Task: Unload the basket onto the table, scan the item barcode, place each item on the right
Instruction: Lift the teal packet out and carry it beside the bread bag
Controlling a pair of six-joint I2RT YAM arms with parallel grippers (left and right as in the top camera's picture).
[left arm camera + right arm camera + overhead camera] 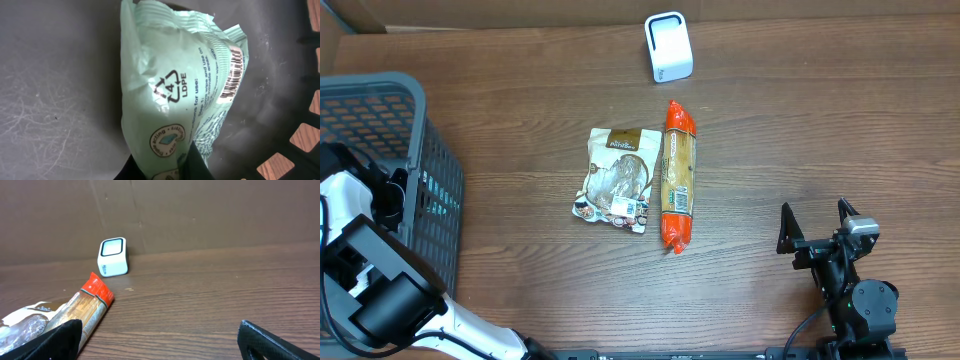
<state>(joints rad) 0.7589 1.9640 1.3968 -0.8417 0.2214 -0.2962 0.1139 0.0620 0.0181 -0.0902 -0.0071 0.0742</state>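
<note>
A: Tally of packs?
B: Three. One brown pouch (617, 180), one long orange pack (679, 176), one pale green pack (170, 85).
A: Other gear?
B: One white scanner (668, 46). One grey basket (418, 120). One each, no doubles.

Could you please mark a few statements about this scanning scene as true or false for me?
1. The left tool is shut on the green packet inside the basket. True.
2. The right tool holds the orange-ended pack. False: it is open and empty; the pack lies on the table.
3. The white scanner stands on the table. True.
4. The green packet's barcode is hidden from the left wrist camera. False: it shows along the packet's edge.
</note>
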